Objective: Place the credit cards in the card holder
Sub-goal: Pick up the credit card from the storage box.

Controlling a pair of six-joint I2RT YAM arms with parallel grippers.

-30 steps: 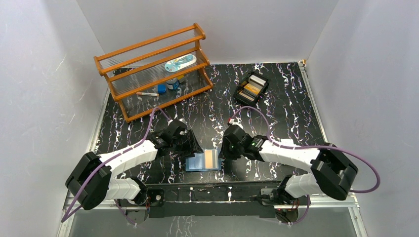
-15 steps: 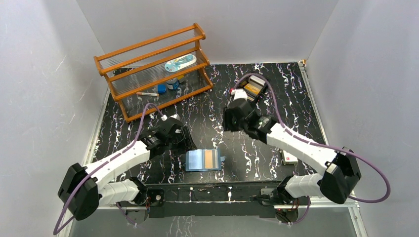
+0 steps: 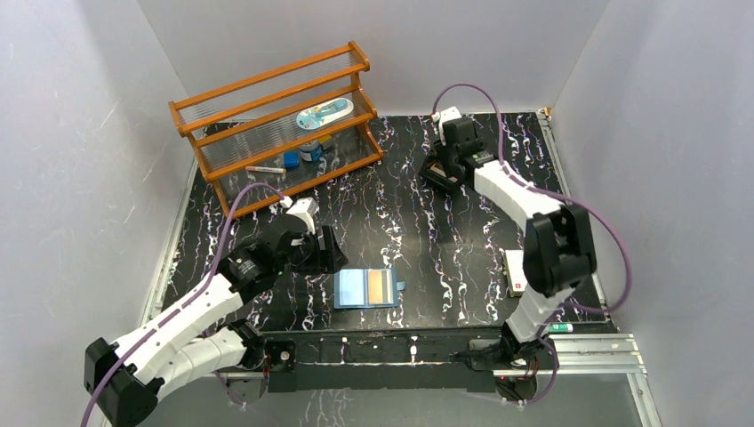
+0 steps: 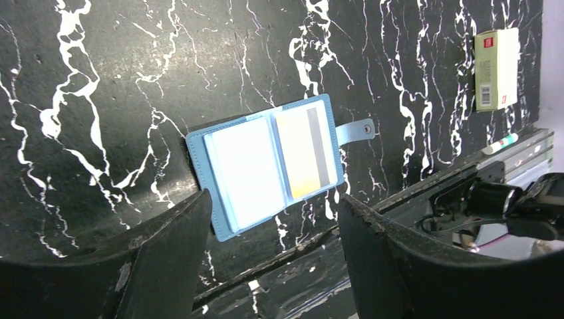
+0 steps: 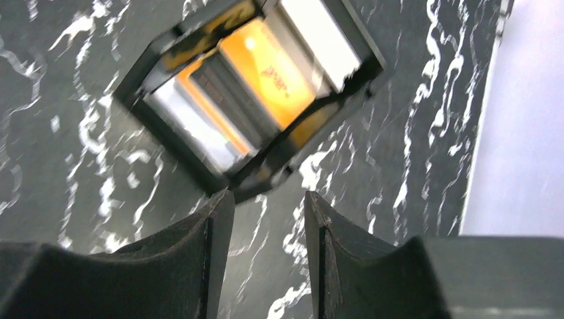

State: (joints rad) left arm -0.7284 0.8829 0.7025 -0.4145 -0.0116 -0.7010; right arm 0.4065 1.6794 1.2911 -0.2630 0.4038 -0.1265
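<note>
One orange-gold card (image 4: 304, 156) sits in the right pocket of the card holder (image 4: 266, 163), which lies open and flat near the front edge of the black marbled tabletop (image 3: 391, 222), snap tab pointing right. Both lie where they lay a second ago.

The right hand (image 5: 266, 199), then just beside the holder's right edge, has swung to the far side of the tabletop and hangs over the black tray (image 5: 246, 100). Its fingers are a narrow gap apart, with nothing between them. The left hand (image 4: 273, 206), then at the holder's left edge, has drawn upward, with its fingers wide and empty.

From above, the right arm (image 3: 507, 187) covers most of the tray. Only the right wrist camera looks inside, where an orange card (image 5: 269, 70) stands between pale cards (image 5: 319, 40) and dark ones, all blurred. The left wrist camera and the top camera both show the grey stripe on the card in the holder and the pale left pocket beside it.

A small white box (image 3: 514, 271), hidden under the right arm a second ago, lies well right of the holder. At far left, a wooden rack (image 3: 276, 124) carries a blue-and-white packet (image 3: 324, 113) on its middle shelf and small items below.
</note>
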